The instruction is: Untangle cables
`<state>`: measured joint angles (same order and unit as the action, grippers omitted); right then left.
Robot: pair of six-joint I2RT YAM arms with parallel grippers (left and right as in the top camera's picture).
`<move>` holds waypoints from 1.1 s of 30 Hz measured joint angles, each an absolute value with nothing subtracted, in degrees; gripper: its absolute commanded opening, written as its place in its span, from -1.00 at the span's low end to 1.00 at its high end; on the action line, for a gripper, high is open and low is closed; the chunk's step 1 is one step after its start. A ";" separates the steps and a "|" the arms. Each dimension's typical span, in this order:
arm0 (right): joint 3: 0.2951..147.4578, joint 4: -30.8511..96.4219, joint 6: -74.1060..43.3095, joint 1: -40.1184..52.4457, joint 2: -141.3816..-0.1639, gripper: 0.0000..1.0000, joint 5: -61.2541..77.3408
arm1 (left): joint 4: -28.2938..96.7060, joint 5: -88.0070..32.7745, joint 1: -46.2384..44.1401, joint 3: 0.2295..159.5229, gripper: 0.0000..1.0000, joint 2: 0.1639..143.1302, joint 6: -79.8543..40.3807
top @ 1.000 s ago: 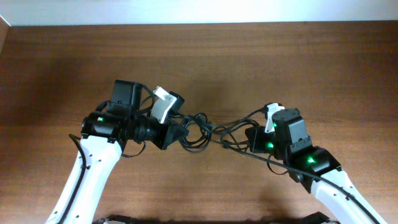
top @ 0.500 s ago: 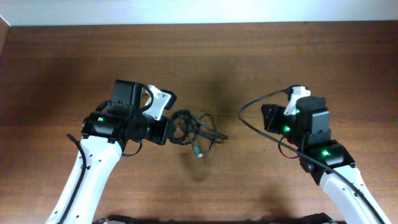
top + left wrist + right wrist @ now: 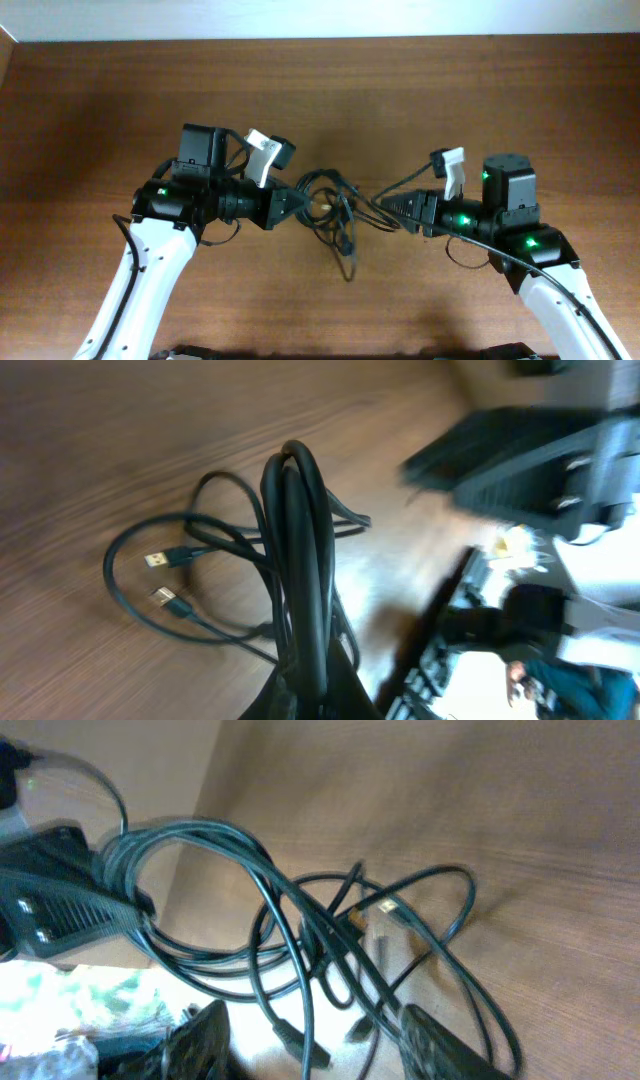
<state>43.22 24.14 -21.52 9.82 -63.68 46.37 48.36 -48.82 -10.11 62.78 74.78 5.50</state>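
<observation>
The black cables (image 3: pixel 335 213) form one tangle between my two grippers at the middle of the table, with one strand trailing toward the front. My left gripper (image 3: pixel 296 206) is shut on a bunch of cable loops. In the left wrist view the bunch (image 3: pixel 300 530) rises from the jaws (image 3: pixel 312 698), and two metal plug ends (image 3: pixel 157 560) hang in the air to the left. My right gripper (image 3: pixel 393 208) points left at the tangle. In the right wrist view its jaws (image 3: pixel 320 1042) are apart, with several cable strands (image 3: pixel 300 925) crossing between them.
The brown wooden table (image 3: pixel 330 90) stretches to a pale wall edge at the back. Thicker black wires hang at both arm bases, the right one (image 3: pixel 470 262) looping under the arm. The two arms face each other closely across the tangle.
My right gripper had pulled away to the right and has swung back left to the tangle, now pointing at it. The tangle has shifted right, and a strand now trails toward the front.
</observation>
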 measured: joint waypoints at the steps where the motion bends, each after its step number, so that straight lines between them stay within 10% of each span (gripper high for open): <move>1: 43.20 25.96 -18.37 9.82 -63.70 0.49 47.13 | 48.38 -51.20 -10.11 62.78 -1.00 74.78 6.31; 9: 43.20 27.73 -7.60 10.20 -63.70 0.33 46.61 | 47.62 -59.02 -10.11 62.78 -1.00 74.78 7.99; 12: 43.20 27.79 -5.32 13.41 -63.70 0.05 44.84 | 45.15 -62.39 -10.11 62.78 -1.00 74.78 8.14; 16: 43.20 26.89 -4.12 16.62 -63.70 -0.92 33.41 | 43.51 -66.78 -10.11 62.78 -1.00 74.78 8.84; 33: 53.25 24.12 -6.48 17.28 -55.29 -0.92 24.97 | 45.12 -35.14 -11.46 62.81 -1.00 74.83 -6.35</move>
